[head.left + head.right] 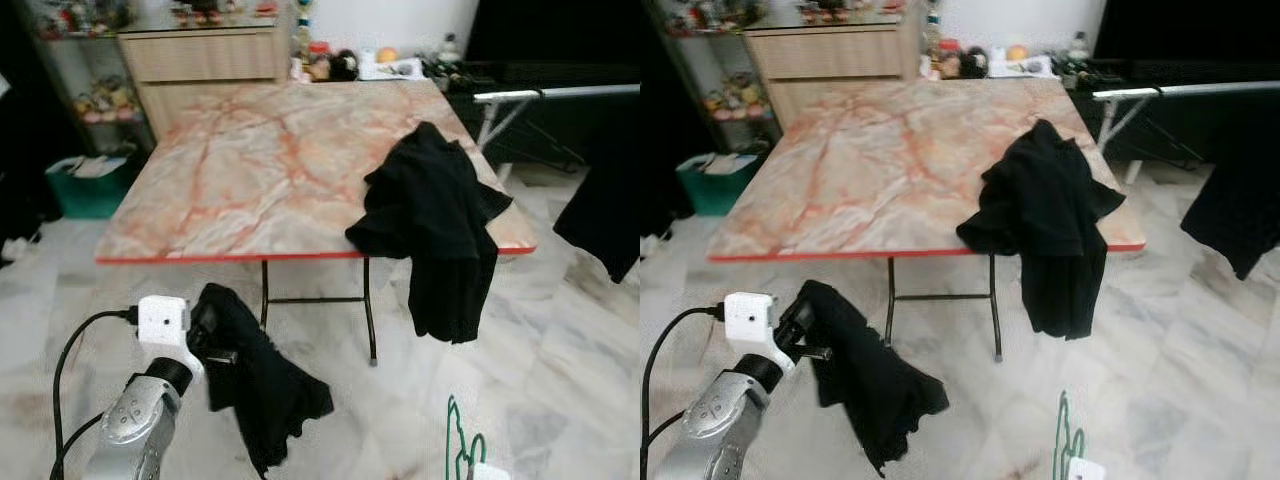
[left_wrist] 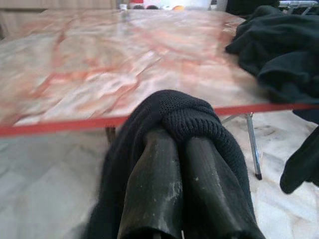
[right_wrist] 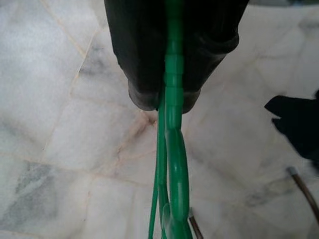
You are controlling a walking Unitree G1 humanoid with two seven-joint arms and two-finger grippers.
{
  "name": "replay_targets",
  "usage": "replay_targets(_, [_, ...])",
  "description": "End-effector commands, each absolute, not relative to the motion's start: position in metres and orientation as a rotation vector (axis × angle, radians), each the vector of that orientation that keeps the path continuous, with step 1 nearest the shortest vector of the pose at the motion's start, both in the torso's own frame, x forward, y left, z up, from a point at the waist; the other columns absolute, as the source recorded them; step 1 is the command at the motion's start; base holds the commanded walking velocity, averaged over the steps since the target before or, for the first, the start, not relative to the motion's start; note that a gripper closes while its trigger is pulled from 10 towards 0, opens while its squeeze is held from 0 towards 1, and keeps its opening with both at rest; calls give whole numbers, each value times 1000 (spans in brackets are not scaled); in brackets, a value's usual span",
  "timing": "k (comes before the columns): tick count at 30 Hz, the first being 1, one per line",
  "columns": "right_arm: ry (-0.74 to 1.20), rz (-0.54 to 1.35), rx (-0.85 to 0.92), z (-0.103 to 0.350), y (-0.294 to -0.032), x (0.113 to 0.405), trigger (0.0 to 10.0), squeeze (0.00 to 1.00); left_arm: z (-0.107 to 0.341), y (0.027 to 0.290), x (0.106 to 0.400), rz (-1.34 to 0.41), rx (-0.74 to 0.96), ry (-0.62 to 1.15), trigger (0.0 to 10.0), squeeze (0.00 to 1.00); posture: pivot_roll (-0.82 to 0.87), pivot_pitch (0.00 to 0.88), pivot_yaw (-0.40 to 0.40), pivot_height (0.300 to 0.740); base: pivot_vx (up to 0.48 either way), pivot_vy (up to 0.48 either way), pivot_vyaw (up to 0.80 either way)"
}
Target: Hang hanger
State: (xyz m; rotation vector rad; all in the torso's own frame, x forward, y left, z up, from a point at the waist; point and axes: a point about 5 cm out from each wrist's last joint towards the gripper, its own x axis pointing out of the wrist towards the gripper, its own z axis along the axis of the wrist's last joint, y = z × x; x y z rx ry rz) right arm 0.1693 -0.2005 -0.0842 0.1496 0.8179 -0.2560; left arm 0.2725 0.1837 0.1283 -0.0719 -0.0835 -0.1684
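Observation:
My left gripper point(image 1: 205, 335) is shut on a black knitted garment point(image 1: 260, 385), which hangs from it below the front edge of the marble table point(image 1: 250, 160). In the left wrist view the cloth point(image 2: 189, 119) wraps over both fingers point(image 2: 154, 184). My right gripper point(image 3: 169, 97) is shut on a green plastic hanger point(image 3: 174, 164), held at about table height over the marble floor. The hanger point(image 1: 462, 440) pokes up at the bottom right of the head views. A second black garment point(image 1: 435, 215) lies on the table's right corner and drapes over its edge.
A drying rack rail point(image 1: 560, 92) stands to the right of the table with dark clothing point(image 1: 610, 210) hanging from it. A wooden cabinet point(image 1: 205, 60) and clutter sit behind the table. A green bin point(image 1: 85, 185) is at the left.

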Motion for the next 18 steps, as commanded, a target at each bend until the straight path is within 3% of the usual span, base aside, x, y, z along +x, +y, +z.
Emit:
replay_targets(1, [833, -266, 150, -86, -203, 165, 10000, 0, 136, 180, 273, -188, -73, -115, 10000, 0, 22, 31, 66, 721, 304, 0, 0])
replay_targets(13, [833, -269, 155, -86, -201, 165, 10000, 0, 149, 176, 278, -216, -74, -151, 10000, 0, 21, 29, 76, 721, 323, 0, 0])
replay_targets(18, [829, -273, 161, -86, -200, 167, 10000, 0, 184, 172, 295, -247, -84, -252, 10000, 0, 31, 39, 73, 721, 333, 0, 0])
